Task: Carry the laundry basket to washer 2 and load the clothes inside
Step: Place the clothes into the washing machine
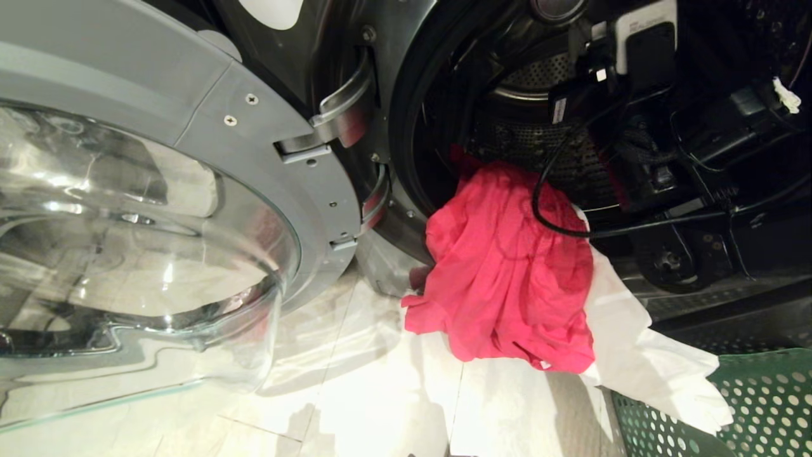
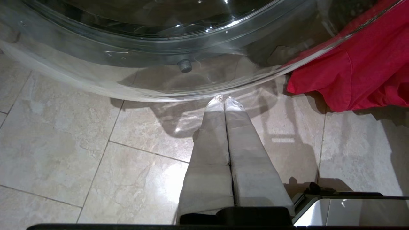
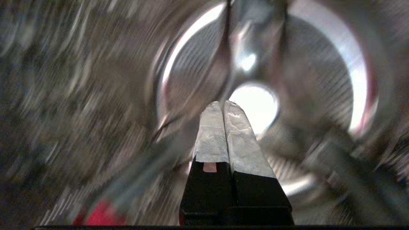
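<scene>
While the washer (image 1: 380, 95) fills the top of the head view, its glass door (image 1: 146, 241) stands swung open across the left half of the frame. At centre, a pink-red garment (image 1: 507, 273) hangs out of the drum mouth over the lower rim and down toward the tiled floor (image 1: 355, 393). A white garment (image 1: 641, 355) lies under and beside it, trailing to the lower right, where its end rests on the rim of the green basket (image 1: 761, 406) in the corner. The right arm (image 1: 653, 127), black with a looping cable, reaches into the drum at upper right.

From the left wrist, the left gripper (image 2: 224, 99) has its fingers pressed together, holding nothing, above the tiles just beside the door's glass bulge (image 2: 159, 48). The pink-red garment (image 2: 358, 70) shows at upper right.

From the right wrist, the right gripper (image 3: 223, 103) is closed and empty inside the blurred metal drum (image 3: 319, 95), with a scrap of pink-red cloth (image 3: 102, 217) at the lower left edge.
</scene>
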